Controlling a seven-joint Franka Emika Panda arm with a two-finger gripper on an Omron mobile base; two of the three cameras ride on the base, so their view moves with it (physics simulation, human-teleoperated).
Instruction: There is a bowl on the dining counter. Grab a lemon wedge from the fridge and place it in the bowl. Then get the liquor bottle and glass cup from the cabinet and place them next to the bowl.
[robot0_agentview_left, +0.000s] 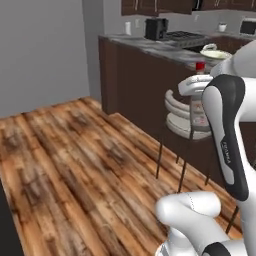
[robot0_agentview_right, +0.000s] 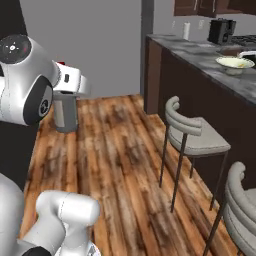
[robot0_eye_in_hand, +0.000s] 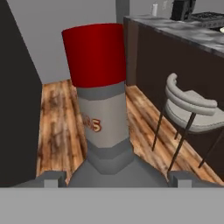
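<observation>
The liquor bottle (robot0_eye_in_hand: 103, 109), grey glass with a red cap and pale label, stands between my gripper's (robot0_eye_in_hand: 116, 179) two fingertips and is held off the floor. From the right base view the bottle's grey body (robot0_agentview_right: 65, 114) hangs under my white hand (robot0_agentview_right: 70, 82). In the left base view its red cap (robot0_agentview_left: 200, 66) peeks out behind my arm. The pale bowl (robot0_agentview_right: 231, 62) sits on the dining counter (robot0_agentview_right: 200, 55), well to the right of the bottle, with something yellowish inside. The bowl (robot0_agentview_left: 215, 52) also shows just beyond the cap.
Pale round-backed stools (robot0_agentview_right: 192, 135) (robot0_agentview_right: 240, 210) line the counter's dark wood front. A dark appliance (robot0_agentview_left: 156, 28) and a stove (robot0_agentview_left: 186, 36) sit at the back, with dark wall cabinets (robot0_agentview_left: 155, 6) above. Wooden floor (robot0_agentview_left: 75, 165) stretches open to the left.
</observation>
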